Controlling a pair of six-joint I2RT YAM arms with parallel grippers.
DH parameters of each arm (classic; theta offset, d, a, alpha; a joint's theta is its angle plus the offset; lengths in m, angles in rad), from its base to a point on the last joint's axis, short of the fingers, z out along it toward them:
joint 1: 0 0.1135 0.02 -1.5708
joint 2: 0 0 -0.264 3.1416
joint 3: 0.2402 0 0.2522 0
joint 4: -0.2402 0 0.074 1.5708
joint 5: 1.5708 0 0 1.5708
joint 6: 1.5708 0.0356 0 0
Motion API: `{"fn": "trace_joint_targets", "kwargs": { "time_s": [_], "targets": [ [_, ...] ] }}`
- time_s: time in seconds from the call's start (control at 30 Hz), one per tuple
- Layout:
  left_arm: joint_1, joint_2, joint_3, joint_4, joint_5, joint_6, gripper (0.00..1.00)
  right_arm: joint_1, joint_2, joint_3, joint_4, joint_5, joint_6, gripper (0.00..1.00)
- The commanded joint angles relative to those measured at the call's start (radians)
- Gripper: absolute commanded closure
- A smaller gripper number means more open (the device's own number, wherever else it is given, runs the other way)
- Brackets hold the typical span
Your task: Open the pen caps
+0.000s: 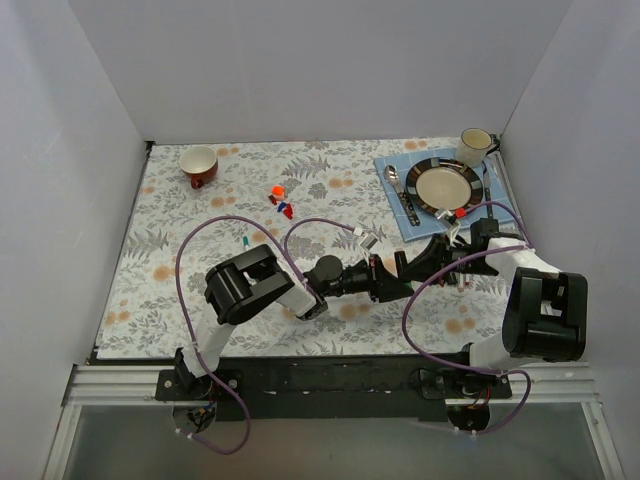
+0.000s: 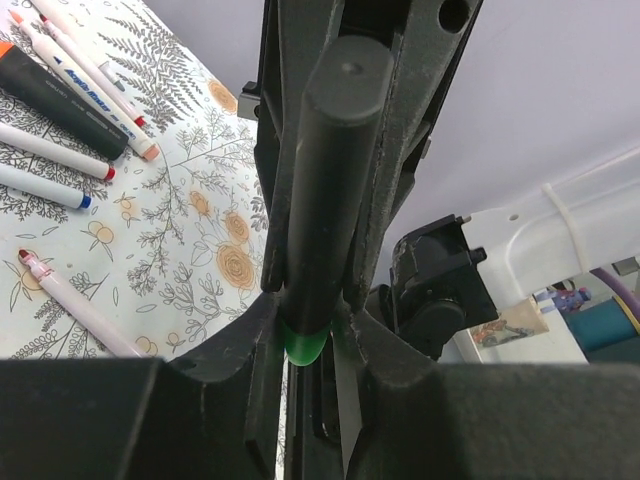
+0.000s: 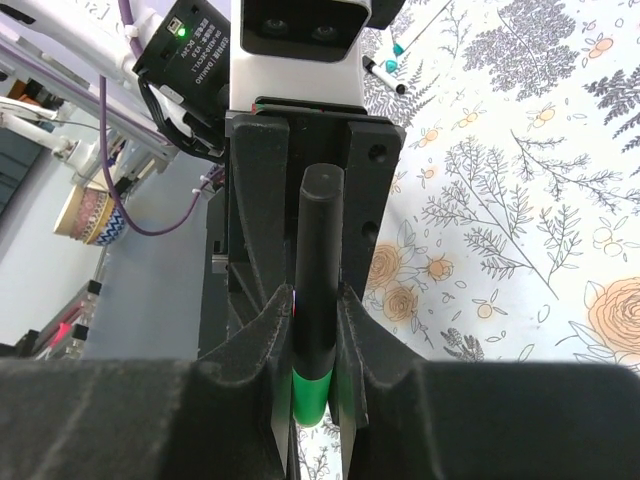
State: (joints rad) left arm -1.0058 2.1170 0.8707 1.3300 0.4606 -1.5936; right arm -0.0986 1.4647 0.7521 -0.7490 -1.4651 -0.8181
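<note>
A thick black-barrelled marker (image 1: 400,270) hangs above the table, right of centre, between my two grippers. My left gripper (image 1: 386,280) is shut on it, with a green end (image 2: 303,343) at the jaws and the black barrel (image 2: 335,170) running away. My right gripper (image 1: 414,262) is shut on it from the other side, also with a green part (image 3: 311,395) at its jaws. I cannot tell whether cap and barrel are apart. Loose orange (image 1: 277,189), red (image 1: 272,200) and blue (image 1: 287,210) caps lie mid-table. Several white markers (image 2: 55,150) and an orange-capped black one (image 2: 60,95) lie below.
A blue mat (image 1: 392,212) at the back right carries a plate (image 1: 472,186), a spoon (image 1: 393,180) and a knife (image 1: 408,205). A cream mug (image 1: 474,147) stands behind it. A red cup (image 1: 199,165) stands at the back left. White walls enclose three sides.
</note>
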Motion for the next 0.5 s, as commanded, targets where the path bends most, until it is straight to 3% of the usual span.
{"fn": "trace_joint_targets", "kwargs": {
  "time_s": [0.0,0.03,0.1,0.13,0.17,0.27,0.47],
  "targets": [
    [-0.007,-0.061,0.014,0.373,0.012,-0.017,1.00,-0.007,-0.006,0.039,-0.027,-0.193,-0.065,0.91],
    [-0.005,-0.066,0.005,0.368,0.015,-0.014,1.00,-0.007,-0.007,0.041,-0.030,-0.187,-0.076,0.76],
    [-0.005,-0.081,-0.001,0.333,0.050,0.006,1.00,-0.009,-0.017,0.052,-0.076,-0.170,-0.116,0.56],
    [-0.004,-0.086,0.002,0.312,0.081,0.014,1.00,-0.009,-0.021,0.058,-0.107,-0.149,-0.186,0.38],
    [-0.001,-0.091,0.004,0.286,0.107,0.029,1.00,-0.009,-0.033,0.062,-0.136,-0.143,-0.220,0.33],
    [0.004,-0.109,0.016,0.158,0.208,0.058,1.00,-0.009,-0.058,0.061,-0.173,-0.135,-0.245,0.23],
    [0.019,-0.137,0.069,-0.023,0.395,0.086,1.00,-0.001,-0.067,0.066,-0.223,-0.141,-0.302,0.21]
  ]
}}
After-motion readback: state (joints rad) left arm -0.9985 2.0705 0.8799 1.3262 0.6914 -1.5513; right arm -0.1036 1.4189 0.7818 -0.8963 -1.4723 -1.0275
